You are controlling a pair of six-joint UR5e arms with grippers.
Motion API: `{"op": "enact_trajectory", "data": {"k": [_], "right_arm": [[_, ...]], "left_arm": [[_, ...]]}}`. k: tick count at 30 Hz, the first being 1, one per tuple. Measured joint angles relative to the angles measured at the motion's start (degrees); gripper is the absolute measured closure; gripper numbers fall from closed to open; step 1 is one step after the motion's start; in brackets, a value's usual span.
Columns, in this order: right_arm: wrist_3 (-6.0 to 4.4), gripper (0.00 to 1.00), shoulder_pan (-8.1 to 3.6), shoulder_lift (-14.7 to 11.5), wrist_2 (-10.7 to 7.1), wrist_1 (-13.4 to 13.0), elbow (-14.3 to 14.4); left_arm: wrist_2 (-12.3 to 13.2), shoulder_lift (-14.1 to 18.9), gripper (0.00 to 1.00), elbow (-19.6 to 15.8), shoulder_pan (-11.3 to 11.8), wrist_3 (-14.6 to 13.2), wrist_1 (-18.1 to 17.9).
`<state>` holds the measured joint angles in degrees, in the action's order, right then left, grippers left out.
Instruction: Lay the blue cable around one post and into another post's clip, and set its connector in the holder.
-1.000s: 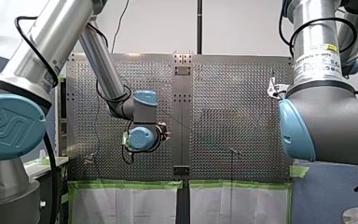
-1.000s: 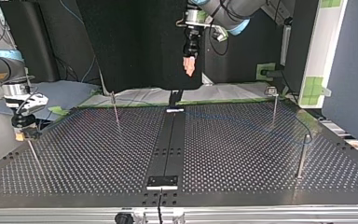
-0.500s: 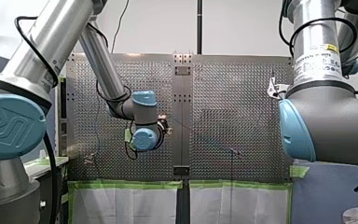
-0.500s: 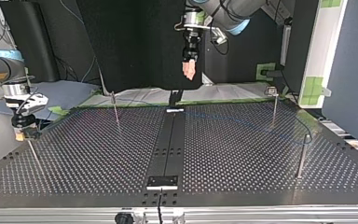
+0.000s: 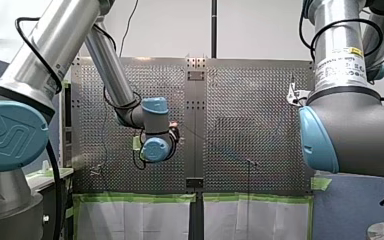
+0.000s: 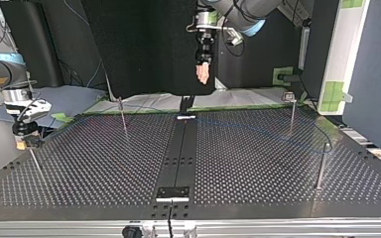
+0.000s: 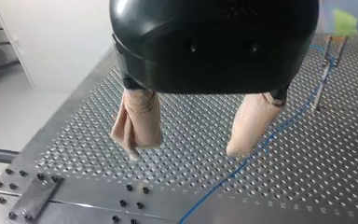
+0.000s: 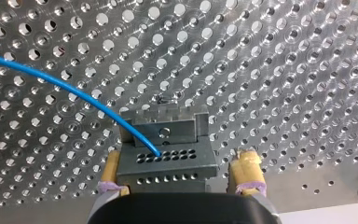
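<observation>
In the right wrist view my right gripper point(image 8: 179, 163) stands open, its yellow pads point(image 8: 244, 165) on either side of the grey connector block point(image 8: 186, 169). A small gap shows beside one pad. The blue cable point(image 8: 51, 79) runs into the block's holed face. At the top view's left edge my right gripper point(image 6: 26, 143) sits low by a thin post point(image 6: 35, 163). My left gripper point(image 6: 203, 74) hangs high over the table's far edge. Its beige fingers point(image 7: 137, 123) are open with nothing between them, and the blue cable point(image 7: 261, 144) lies on the plate beneath.
Thin posts stand on the perforated table point(image 6: 104, 168): one far left of centre point(image 6: 122, 116), two at the right point(image 6: 291, 111) point(image 6: 321, 166). A dark centre strip point(image 6: 178, 158) runs across the table. Green tape point(image 5: 140, 197) lines the table's lower edge in the front view.
My left arm's wrist has turned and shifted a little while its gripper stays high above the far edge. The right arm and the connector have not moved.
</observation>
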<state>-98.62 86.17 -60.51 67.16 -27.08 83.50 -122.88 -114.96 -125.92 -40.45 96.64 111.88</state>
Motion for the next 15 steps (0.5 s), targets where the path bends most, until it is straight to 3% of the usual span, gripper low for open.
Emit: {"op": "enact_trajectory", "data": {"k": [7,15], "right_arm": [[0.0,0.0,0.04,0.0,0.02,0.1,0.0],[0.08,0.0,0.45,0.0,0.0,0.0,0.0]], "left_arm": [[-3.0,0.0,0.0,0.0,-0.1,-0.6,2.7],[-3.5,0.0,0.0,0.0,-0.1,-0.8,3.3]]}}
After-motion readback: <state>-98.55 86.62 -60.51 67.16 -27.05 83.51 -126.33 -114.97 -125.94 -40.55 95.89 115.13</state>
